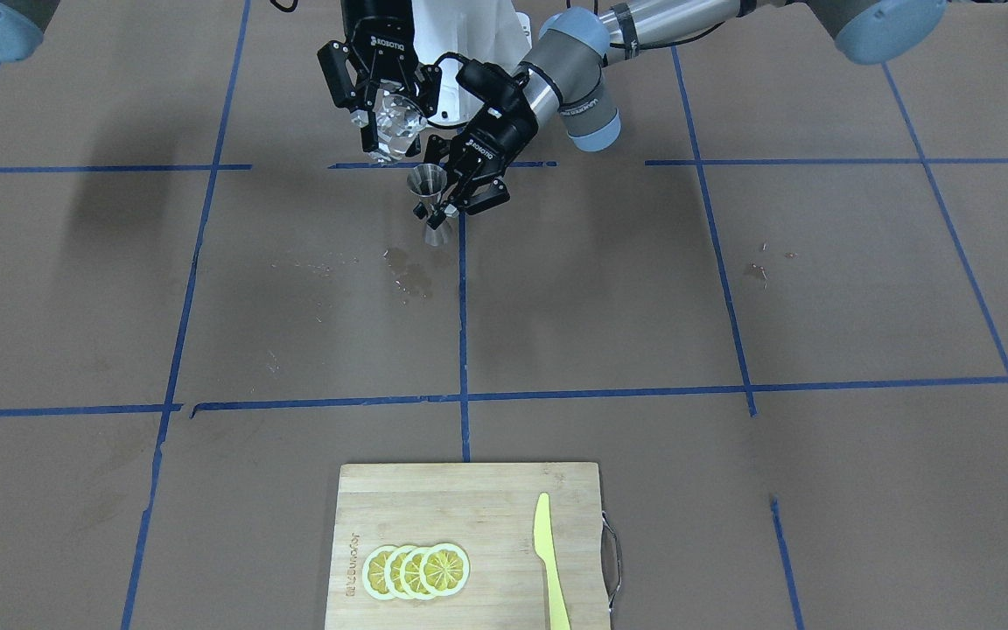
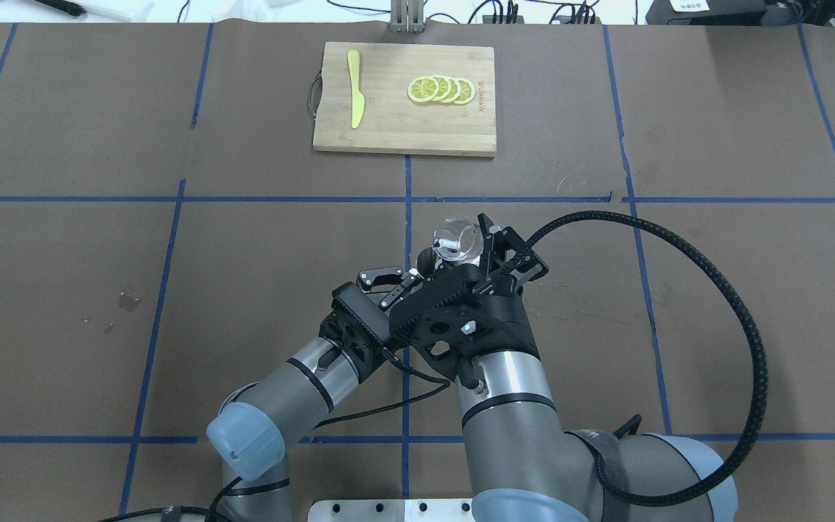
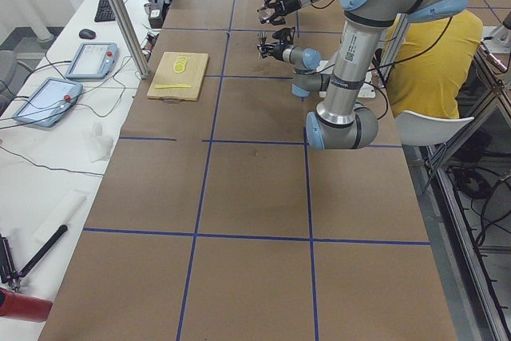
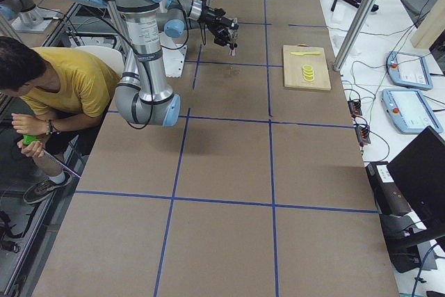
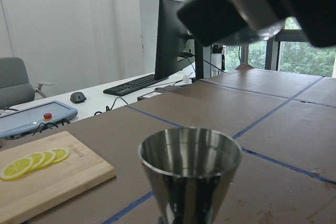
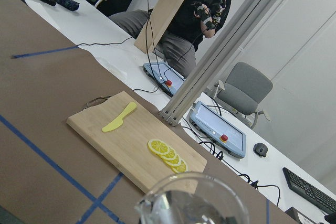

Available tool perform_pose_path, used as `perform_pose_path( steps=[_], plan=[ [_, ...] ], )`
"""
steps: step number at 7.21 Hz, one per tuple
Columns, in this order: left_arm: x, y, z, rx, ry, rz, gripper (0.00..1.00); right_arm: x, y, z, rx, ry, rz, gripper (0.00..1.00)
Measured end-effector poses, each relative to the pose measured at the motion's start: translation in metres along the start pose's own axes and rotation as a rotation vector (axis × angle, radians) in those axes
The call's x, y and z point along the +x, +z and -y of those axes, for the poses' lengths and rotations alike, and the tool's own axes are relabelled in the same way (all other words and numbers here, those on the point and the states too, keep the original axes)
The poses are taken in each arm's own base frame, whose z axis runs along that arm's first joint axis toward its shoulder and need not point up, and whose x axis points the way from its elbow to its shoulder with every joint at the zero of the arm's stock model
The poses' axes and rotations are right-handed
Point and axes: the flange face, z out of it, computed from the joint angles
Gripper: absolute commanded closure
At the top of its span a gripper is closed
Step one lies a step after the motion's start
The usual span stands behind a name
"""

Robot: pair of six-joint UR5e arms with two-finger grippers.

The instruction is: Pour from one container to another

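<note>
Left pincer (image 1: 444, 203) is narrow, clamped on the waist of the steel jigger (image 1: 427, 183). The jigger is upright with its mouth up; its base is held clear of the surface (image 1: 731, 289). Right pincer (image 1: 390, 133) is spread to cup width and grips the clear glass cup (image 2: 459, 239). The cup is tilted, just above and beside the jigger's mouth, not touching it. Count: 1 jigger, 1 glass cup, 1 bamboo cutting board (image 1: 469, 499), 4 lemon slices (image 1: 416, 570) overlapping in a row, 1 yellow plastic knife (image 1: 548, 560). A few wet spots (image 1: 409, 273) lie on the surface right by the jigger. The board is well apart from the jigger, on the side away from the robot base and up against the surface edge. The slices and knife lie on it. Between jigger and board, and either side of the jigger, is bare brown surface with blue tape lines.
</note>
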Motion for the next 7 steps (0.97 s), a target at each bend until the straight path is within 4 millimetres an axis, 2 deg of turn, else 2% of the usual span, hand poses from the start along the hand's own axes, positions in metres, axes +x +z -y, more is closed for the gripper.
perform_pose_path(
  steps=[7],
  plan=[
    [0.0009,0.0,0.0003,0.0,-0.004,-0.001,1.0,-0.0018,0.0023,0.0043,-0.018,-0.142,-0.019,1.0]
  ],
)
